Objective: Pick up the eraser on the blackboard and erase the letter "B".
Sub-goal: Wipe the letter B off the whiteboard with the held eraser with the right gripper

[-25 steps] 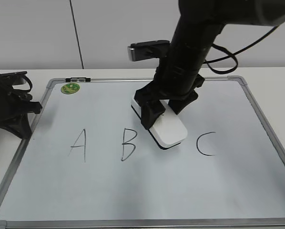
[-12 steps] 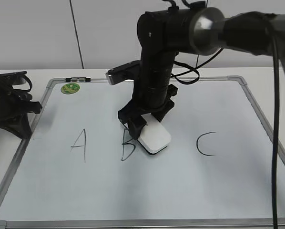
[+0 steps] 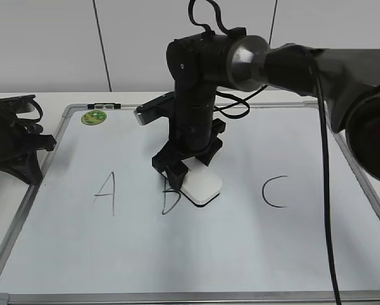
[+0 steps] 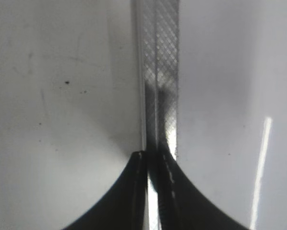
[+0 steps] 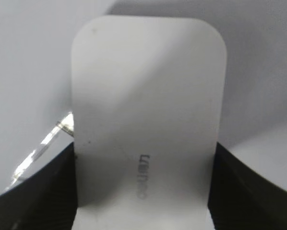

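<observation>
The eraser [image 3: 201, 188] is clamped in the right gripper [image 3: 189, 166] on the blackboard [image 3: 317, 254], at the letter "B" [image 3: 169, 202]; wiping leftward is judged next; the left gripper [image 4: 153, 158] is seen closed

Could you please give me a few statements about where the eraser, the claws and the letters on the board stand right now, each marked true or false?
1. The right claw is shut on the eraser. True.
2. The eraser sits beside the letter "C". False: it sits at the letter "B", covering its upper part.
3. The letter "A" is intact. True.
4. The left claw is over the middle of the blackboard. False: it rests at the board's left edge.
5. The green sticker is near the board's top left corner. True.
</observation>
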Controlling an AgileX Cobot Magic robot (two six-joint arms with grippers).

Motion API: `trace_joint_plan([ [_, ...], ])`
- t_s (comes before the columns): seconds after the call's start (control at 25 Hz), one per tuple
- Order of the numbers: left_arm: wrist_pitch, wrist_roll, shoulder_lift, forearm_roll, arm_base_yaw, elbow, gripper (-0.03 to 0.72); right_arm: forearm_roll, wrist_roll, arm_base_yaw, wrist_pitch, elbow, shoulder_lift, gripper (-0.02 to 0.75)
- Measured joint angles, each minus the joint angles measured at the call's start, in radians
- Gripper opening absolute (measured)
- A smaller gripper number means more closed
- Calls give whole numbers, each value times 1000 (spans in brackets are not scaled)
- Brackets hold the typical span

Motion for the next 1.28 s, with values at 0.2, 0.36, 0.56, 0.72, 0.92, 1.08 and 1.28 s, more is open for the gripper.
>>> trace_joint_plan([
  [0.2,0,0,0,-2,0,0,28,-9,0,0,12,-22,11,531],
  [0.36,0,0,0,-2,0,0,28,-16,2,8,20,-28,16,531],
  [0.56,-2,0,2,-2,0,0,28,-44,2,36,21,-30,16,531],
  [0.72,-2,0,4,-2,0,-2,28,-32,2,70,21,-30,17,531],
  [0.92,0,0,4,-2,0,-2,28,-3,2,97,21,-31,19,530],
  [1.08,0,0,5,-4,2,-2,28,5,2,115,21,-31,21,530],
  [1.28,0,0,5,-4,2,-3,28,10,4,140,21,-31,23,530],
])
